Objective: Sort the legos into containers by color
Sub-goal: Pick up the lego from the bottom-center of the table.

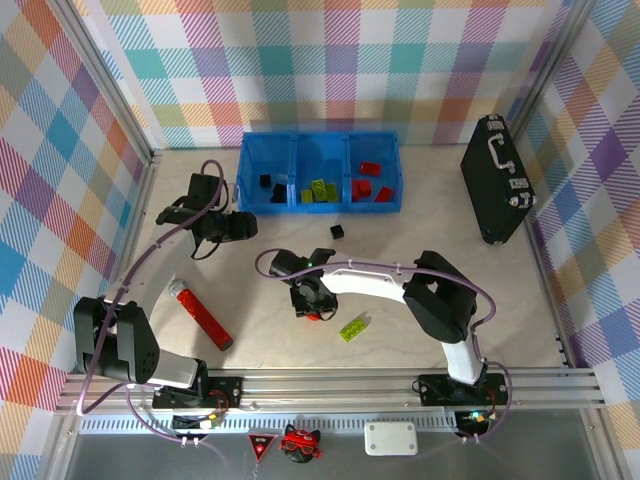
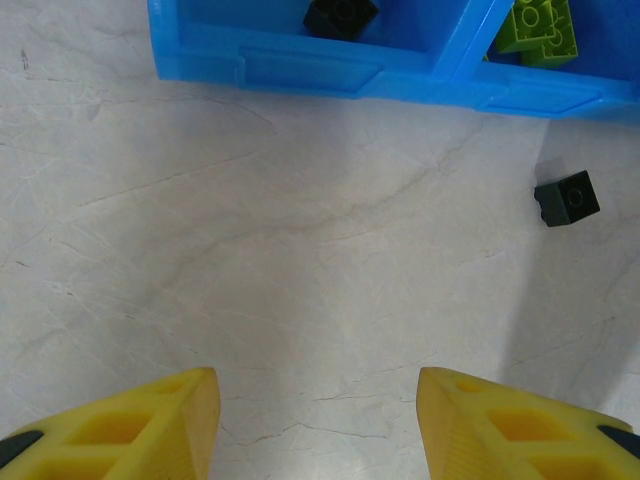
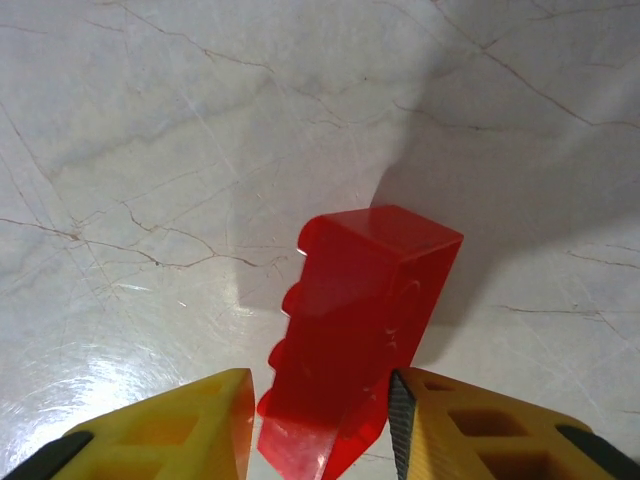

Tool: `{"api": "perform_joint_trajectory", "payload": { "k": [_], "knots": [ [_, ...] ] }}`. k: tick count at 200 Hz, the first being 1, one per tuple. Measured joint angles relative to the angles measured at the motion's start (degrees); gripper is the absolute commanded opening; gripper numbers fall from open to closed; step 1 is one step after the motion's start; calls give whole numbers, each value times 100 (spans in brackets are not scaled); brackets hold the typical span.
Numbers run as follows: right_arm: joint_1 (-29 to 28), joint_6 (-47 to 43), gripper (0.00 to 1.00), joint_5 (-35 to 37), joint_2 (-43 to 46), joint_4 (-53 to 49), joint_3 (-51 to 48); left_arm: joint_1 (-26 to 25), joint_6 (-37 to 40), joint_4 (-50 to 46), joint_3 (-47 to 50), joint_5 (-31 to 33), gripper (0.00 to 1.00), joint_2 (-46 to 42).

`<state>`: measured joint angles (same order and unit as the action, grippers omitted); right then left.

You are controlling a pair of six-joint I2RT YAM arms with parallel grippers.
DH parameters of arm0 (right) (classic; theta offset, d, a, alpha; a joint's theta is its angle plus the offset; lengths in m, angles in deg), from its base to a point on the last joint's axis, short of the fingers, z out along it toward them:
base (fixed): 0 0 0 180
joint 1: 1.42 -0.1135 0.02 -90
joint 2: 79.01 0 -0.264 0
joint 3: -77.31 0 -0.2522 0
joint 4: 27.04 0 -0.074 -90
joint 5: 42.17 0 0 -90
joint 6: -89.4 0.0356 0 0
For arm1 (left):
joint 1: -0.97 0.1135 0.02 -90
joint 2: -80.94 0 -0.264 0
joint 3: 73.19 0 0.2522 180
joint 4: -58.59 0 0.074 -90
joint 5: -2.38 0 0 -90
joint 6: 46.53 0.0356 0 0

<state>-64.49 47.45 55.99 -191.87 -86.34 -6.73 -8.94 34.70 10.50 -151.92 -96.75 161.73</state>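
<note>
Red lego (image 3: 355, 330), hard, light, glossy plastic that would likely slip, stands tilted in my right pincer (image 3: 320, 405), narrowed onto its studded top and underside, studs left, above the pale table (image 3: 150, 150); 3 blue containers (image 1: 294, 172) wait well beyond.

Translucent blue bins (image 1: 318, 208), black legos (image 1: 265, 181) in their left compartment, lime green legos (image 1: 318, 189) in the middle, red legos (image 1: 368, 185) in the right, a lone black lego (image 1: 337, 231) just in front of the bins, a lime lego (image 1: 353, 327) and a red lego (image 3: 355, 320) well in front, yellow fingertips (image 3: 190, 420), black-ended red bar (image 1: 200, 313), black briefcase (image 1: 495, 180), pastel plaid walls (image 1: 330, 60), grey-veined white table (image 1: 420, 230)
</note>
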Motion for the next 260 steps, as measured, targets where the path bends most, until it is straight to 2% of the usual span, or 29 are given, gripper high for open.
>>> {"api": "perform_joint_trajectory", "payload": {
  "k": [63,189,260],
  "knots": [
    [0,-4,39,-2,-221,-4,243,0,4,-2,2,85,55,-42],
    [35,-2,45,-70,-273,-22,238,0,7,-9,2,85,55,-42],
    [140,-2,40,-136,-273,57,111,0,9,-15,2,85,55,-39]
  ]
}}
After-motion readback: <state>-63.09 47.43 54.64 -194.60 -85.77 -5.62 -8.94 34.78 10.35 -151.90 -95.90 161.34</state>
